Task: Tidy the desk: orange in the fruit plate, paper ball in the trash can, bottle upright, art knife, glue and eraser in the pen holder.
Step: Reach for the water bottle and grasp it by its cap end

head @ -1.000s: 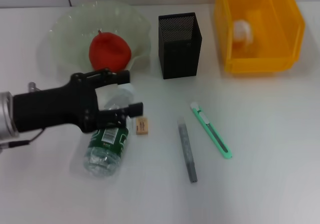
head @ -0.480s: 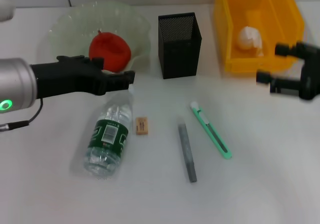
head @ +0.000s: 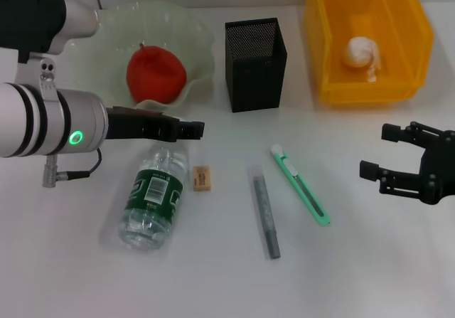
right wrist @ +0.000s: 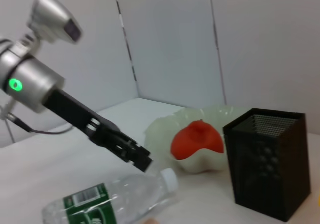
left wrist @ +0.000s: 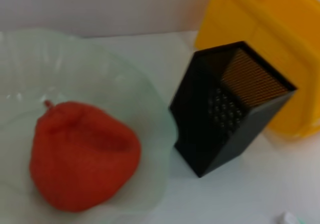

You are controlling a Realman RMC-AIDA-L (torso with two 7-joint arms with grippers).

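Observation:
The bottle (head: 153,197) lies on its side on the desk (head: 213,282), with my left gripper (head: 186,128) just above its cap end and not holding it. The orange (head: 155,72) sits in the fruit plate (head: 99,33). A paper ball (head: 361,53) rests inside the trash can (head: 323,40). Eraser (head: 202,178), glue (head: 266,215) and art knife (head: 300,185) lie flat on the desk in front of the pen holder (head: 254,63). My right gripper (head: 375,149) hovers open and empty, right of the knife. The right wrist view shows the left gripper (right wrist: 135,156) over the bottle (right wrist: 110,201).
In the left wrist view, the orange (left wrist: 82,154) and plate rim (left wrist: 150,103) sit close beside the pen holder (left wrist: 225,114), with the trash can (left wrist: 270,43) behind. A grey wall closes off the desk's far edge.
My left gripper has shifted above the bottle, turned and come down near its cap. The right gripper has travelled from over the trash can down to the desk's right side.

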